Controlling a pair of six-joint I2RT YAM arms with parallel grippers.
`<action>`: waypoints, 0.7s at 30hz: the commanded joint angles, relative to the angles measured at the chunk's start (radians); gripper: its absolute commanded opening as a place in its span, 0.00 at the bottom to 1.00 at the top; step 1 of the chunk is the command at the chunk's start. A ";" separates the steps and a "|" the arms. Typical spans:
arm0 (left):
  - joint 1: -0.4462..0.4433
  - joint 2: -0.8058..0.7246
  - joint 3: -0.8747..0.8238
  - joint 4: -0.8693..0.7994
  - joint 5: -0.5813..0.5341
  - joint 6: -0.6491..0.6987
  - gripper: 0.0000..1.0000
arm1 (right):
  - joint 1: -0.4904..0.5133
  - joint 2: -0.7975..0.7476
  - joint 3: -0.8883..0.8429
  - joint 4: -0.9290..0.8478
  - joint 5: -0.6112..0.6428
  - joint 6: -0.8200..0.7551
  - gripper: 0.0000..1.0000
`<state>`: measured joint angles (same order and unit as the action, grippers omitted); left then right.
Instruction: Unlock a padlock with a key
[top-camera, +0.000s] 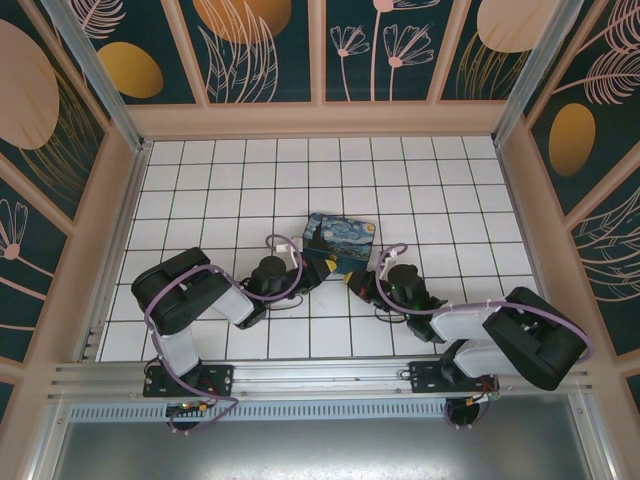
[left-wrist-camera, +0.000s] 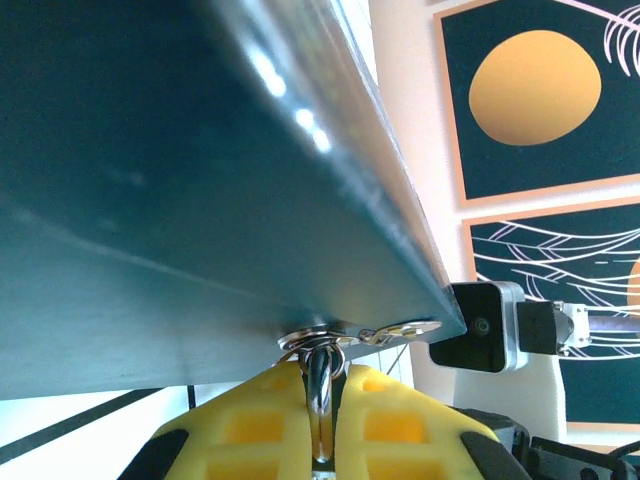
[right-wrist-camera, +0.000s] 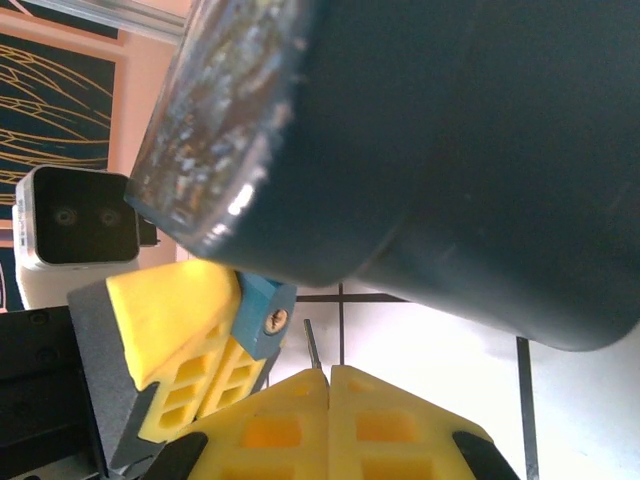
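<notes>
so the left claw (top-camera: 306, 268) is pinched on the padlock (left-wrist-camera: 320, 400) at the near edge of the box (top-camera: 340, 238), with the right claw (right-wrist-camera: 328, 376) clamped on the key (right-wrist-camera: 312, 346) just to its right

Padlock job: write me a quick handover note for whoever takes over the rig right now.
Left end effector: shut on what looks like the padlock, a silvery piece at the edge of the painted box.
Right end effector: shut on a thin metal sliver, probably the key.
Both meet at the box's near side, in the middle of the table.
Done: both pieces gripped.
Left: key into the padlock, turn, open it. Whether the key is in yet cannot be told.
</notes>
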<state>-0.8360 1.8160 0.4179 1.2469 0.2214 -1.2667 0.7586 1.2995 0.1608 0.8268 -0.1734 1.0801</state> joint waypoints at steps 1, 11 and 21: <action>0.007 0.012 -0.002 0.088 0.014 -0.008 0.00 | -0.008 0.011 0.029 0.030 -0.014 -0.004 0.00; 0.006 0.029 -0.004 0.101 0.015 -0.010 0.00 | -0.015 0.012 0.041 0.026 -0.021 -0.007 0.00; 0.007 0.029 -0.010 0.093 0.006 0.003 0.00 | -0.018 0.011 0.046 0.025 -0.025 -0.010 0.00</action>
<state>-0.8310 1.8397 0.4160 1.2827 0.2253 -1.2694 0.7475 1.3064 0.1764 0.8234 -0.1841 1.0798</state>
